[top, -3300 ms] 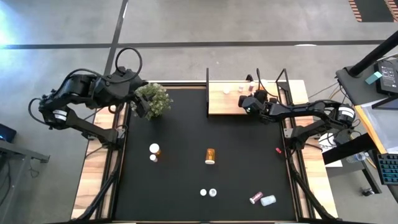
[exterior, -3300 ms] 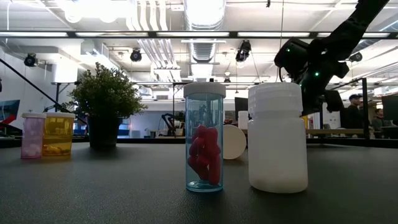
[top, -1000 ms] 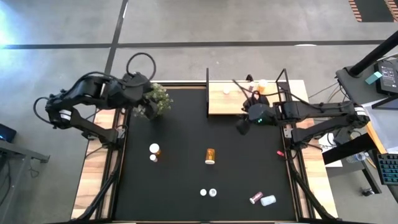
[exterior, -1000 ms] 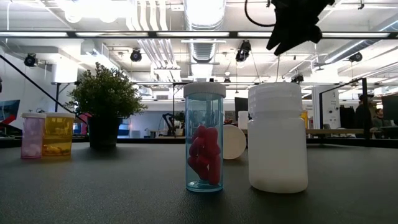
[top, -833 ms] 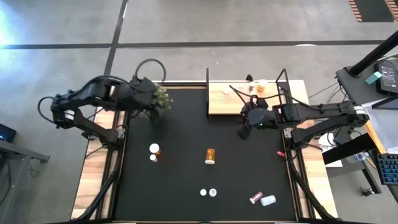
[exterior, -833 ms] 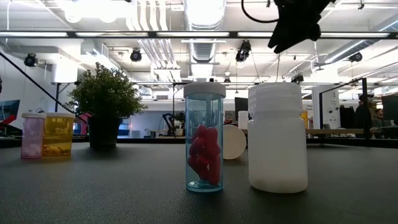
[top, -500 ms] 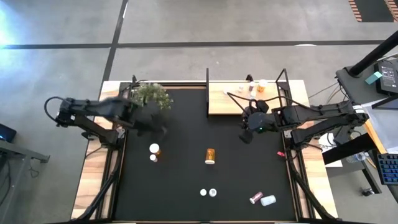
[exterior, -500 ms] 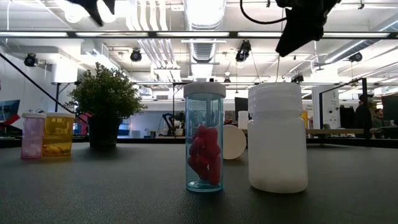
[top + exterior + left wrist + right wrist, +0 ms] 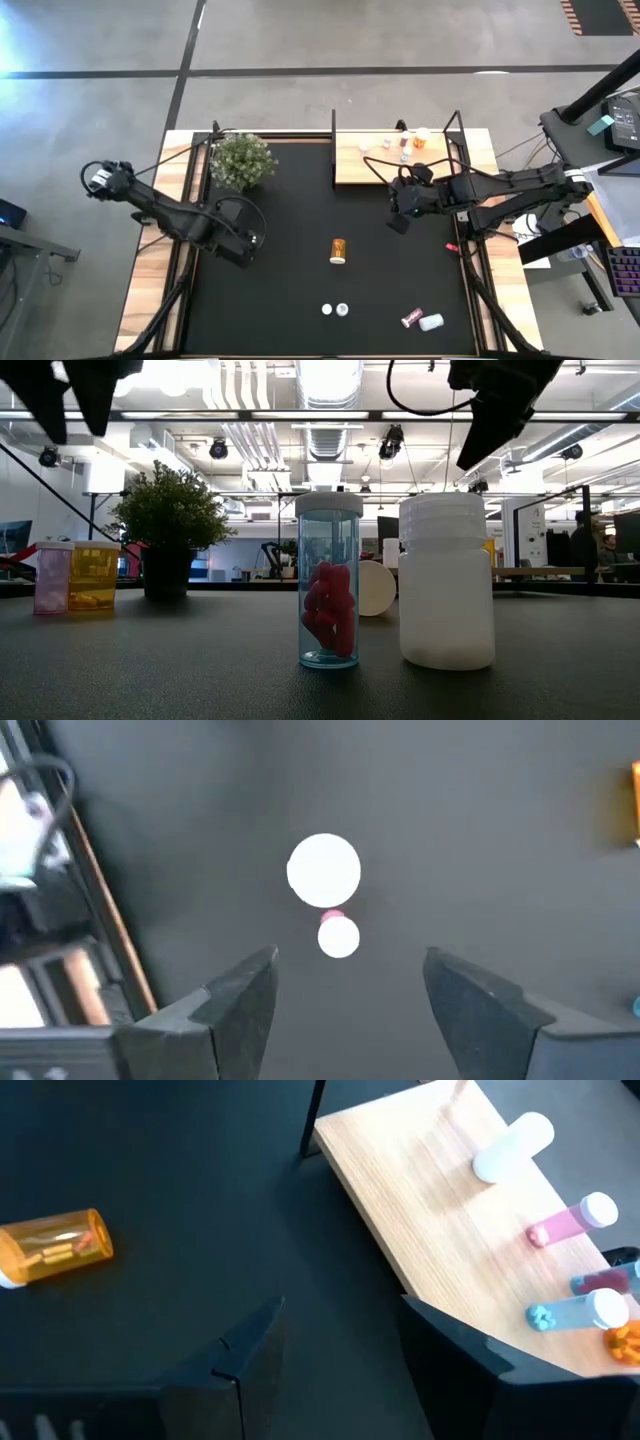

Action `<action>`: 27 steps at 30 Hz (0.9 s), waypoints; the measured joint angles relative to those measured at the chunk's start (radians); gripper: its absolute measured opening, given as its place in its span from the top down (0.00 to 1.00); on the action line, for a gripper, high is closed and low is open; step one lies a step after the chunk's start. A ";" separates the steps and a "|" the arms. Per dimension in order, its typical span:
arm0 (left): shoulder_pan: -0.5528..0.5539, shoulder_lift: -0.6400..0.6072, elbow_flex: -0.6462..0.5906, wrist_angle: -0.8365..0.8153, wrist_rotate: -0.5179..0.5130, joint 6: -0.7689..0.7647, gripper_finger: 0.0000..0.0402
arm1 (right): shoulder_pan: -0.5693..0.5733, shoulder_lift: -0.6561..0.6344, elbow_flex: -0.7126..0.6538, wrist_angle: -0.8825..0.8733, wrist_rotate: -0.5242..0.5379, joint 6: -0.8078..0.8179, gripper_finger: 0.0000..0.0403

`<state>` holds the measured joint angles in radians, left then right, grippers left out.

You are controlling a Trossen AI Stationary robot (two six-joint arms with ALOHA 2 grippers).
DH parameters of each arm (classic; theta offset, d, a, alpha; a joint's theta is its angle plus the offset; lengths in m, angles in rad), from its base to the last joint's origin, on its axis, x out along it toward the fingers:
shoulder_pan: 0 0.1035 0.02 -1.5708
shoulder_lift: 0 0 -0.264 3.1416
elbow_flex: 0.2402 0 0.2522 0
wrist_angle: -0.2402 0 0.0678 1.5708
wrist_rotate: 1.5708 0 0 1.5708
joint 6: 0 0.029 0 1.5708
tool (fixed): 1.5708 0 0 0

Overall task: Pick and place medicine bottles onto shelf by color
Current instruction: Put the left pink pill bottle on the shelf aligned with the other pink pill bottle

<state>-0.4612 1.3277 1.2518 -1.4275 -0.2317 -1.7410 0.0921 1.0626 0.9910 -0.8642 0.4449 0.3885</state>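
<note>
1. Tool on the left arm point(image 9: 340, 995) hangs spread wide above two standing bottles point(image 9: 324, 870), holding nothing.
2. Right tool point(image 9: 335, 1350) is spread and empty, above the tabletop point(image 9: 300, 290) beside the shelf point(image 9: 440, 1230).
3. Orange bottle point(image 9: 338, 250) lies mid-tabletop.

Bright ceiling lamps point(image 9: 325, 375) glare white above the dark counter point(image 9: 200, 660), which lies evenly lit with soft, faint shadows. In the left wrist view two white bottle caps point(image 9: 324, 870) show clearly. The right wrist view is sharp on the pale shelf point(image 9: 440, 1210).
</note>
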 joint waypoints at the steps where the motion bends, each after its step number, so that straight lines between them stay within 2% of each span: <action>1: -0.006 0.000 -0.018 0.021 0.004 -0.019 0.42 | 0.000 0.000 -0.003 0.001 0.000 0.000 0.54; 10: -0.012 0.019 -0.175 0.248 0.059 -0.036 0.42 | 0.000 0.000 -0.027 0.002 0.000 0.003 0.54; 19: -0.012 0.049 -0.267 0.280 0.095 -0.111 0.42 | 0.000 0.000 -0.044 0.009 0.000 0.003 0.54; 27: -0.012 0.049 -0.366 0.447 0.099 -0.114 0.42 | 0.000 0.000 -0.045 0.013 0.000 0.004 0.54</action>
<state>-0.4732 1.3769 0.8858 -0.9806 -0.1326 -1.8547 0.0917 1.0626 0.9459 -0.8517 0.4450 0.3923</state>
